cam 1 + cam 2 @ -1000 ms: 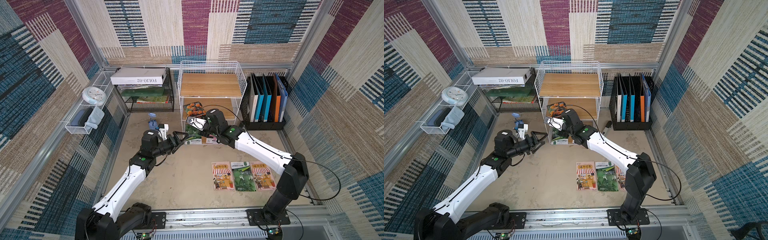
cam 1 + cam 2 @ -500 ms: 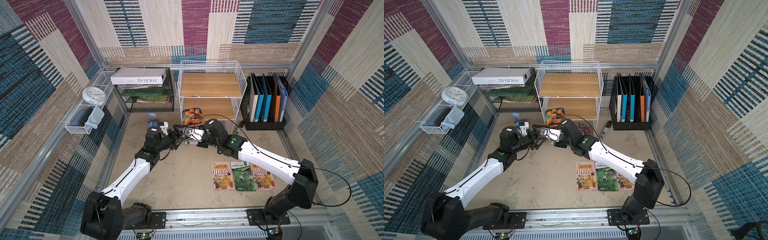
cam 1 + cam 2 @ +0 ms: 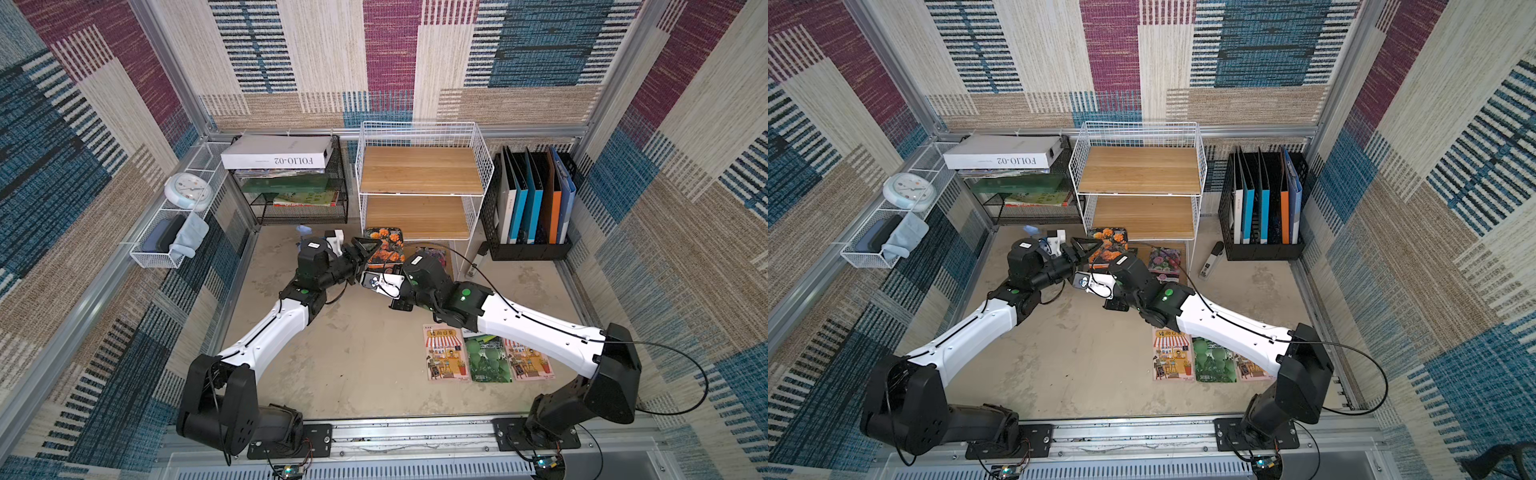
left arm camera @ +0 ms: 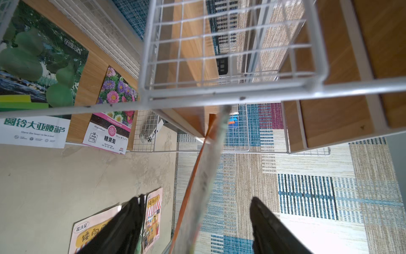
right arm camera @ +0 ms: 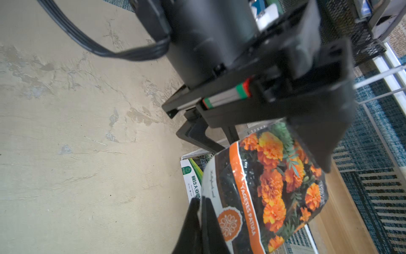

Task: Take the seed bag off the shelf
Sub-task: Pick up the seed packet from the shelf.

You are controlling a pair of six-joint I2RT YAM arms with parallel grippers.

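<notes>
Fingers of my right gripper are pressing together on one end of the seed bag, the one with orange flowers on it. Their lower parts are running off the picture in the right wrist view. In both top views my own wrist is hiding them.

My left gripper is holding its fingers spread wide, one on each side of the bag, with gaps showing on both sides. From the left wrist the bag is showing only its thin edge and is looking blurry.

So the bag is hanging upright in the air between my two grippers. It is just at the front of the shelf, at the corner nearest the black mesh rack. I cannot tell if all of it is out past the wires.

Two more bags are lying on the shelf's bottom board, a green gourd bag and a pink flower bag. In the top views my right arm and the held bag are hiding most of them.

Three flat bags are lying side by side on the tan, stained floor in front of the shelf. The mesh rack, with a white box on top, is standing on one side of the shelf. A black holder full of folders is standing on the other side. Past the mesh rack from the shelf, a long white wire basket is holding a round clock. Woven walls in blue, purple and tan patches are standing all around.
</notes>
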